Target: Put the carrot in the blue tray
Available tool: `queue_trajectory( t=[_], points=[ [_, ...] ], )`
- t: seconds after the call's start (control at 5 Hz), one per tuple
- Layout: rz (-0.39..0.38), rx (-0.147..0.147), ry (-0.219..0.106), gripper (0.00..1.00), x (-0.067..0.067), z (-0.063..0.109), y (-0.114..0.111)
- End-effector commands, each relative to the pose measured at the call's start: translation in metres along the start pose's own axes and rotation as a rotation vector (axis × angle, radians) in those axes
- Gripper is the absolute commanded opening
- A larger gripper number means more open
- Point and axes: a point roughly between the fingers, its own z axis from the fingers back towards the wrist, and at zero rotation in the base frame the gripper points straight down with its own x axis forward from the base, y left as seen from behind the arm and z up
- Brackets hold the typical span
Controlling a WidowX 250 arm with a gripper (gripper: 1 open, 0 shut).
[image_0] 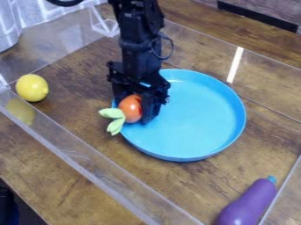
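Observation:
The carrot (128, 109) is orange with a yellow-green leafy top (113, 119) and sits between the fingers of my gripper (136, 104) at the left rim of the blue tray (200, 114). The black gripper comes straight down from above and its jaws stand close around the carrot's body, shut on it. The leafy top sticks out to the left over the wooden table, beyond the tray's rim. I cannot tell whether the carrot rests on the tray rim or hangs just above it.
A yellow lemon (32, 87) lies at the left on the wooden table. A purple eggplant (245, 207) lies at the bottom right corner. A clear plastic wall (70, 149) runs along the front left, and a white strip (237, 63) lies behind the tray.

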Motion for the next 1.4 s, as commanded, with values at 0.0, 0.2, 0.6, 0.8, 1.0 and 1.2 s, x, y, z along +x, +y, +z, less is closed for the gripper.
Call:
queue_trajectory(
  t=[0.0,0.2,0.6,0.8,1.0,1.2],
  points=[
    [-0.020,0.011,-0.067,0.00,0.016,0.025,-0.003],
    [-0.030,0.018,-0.082,0.00,0.022,0.037,-0.005],
    [-0.056,0.025,-0.097,0.00,0.027,0.052,-0.013],
    [-0.063,0.023,-0.099,0.00,0.029,0.055,-0.013],
    [-0.073,0.026,-0.103,0.00,0.032,0.058,-0.012],
    [-0.081,0.026,-0.106,0.00,0.034,0.060,-0.012]
  ],
)
